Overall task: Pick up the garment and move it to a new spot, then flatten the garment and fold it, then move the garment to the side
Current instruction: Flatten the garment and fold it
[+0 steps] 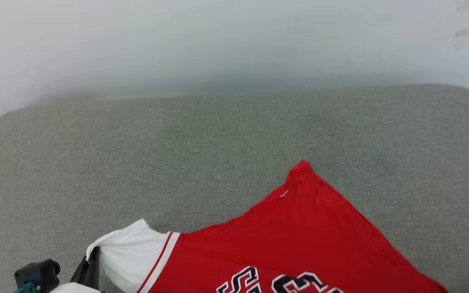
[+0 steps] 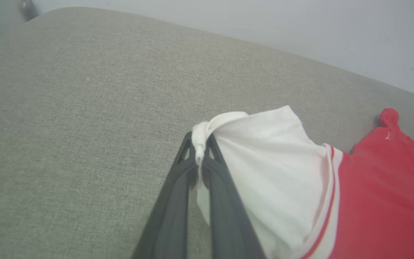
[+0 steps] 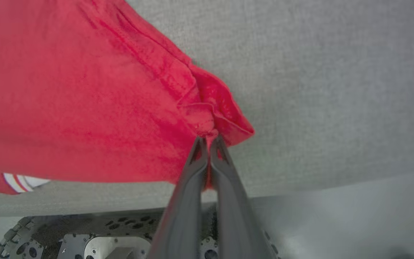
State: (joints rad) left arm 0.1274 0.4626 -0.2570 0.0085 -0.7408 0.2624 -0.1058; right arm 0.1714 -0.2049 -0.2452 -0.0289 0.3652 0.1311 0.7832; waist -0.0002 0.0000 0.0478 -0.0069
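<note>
Red fabric of one garment point(image 1: 299, 236) lies spread at the near edge of a grey cushion point(image 1: 218, 134), right of centre, with one corner peaking toward the far side. Two grippers hold it: the left gripper point(image 2: 199, 144) is clenched on the bunched tip of a white sleeve point(image 2: 271, 158) at near left, and the right gripper point(image 3: 208, 142) is clenched on a red hem corner at near right

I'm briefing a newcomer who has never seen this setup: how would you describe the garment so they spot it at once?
Start from the grey fabric surface; at its near edge is the garment, pinched by the left pincer and the right pincer. Against that plain grey it stands out: bright red, with a white sleeve, red-striped trim and black, white-outlined print.
</note>
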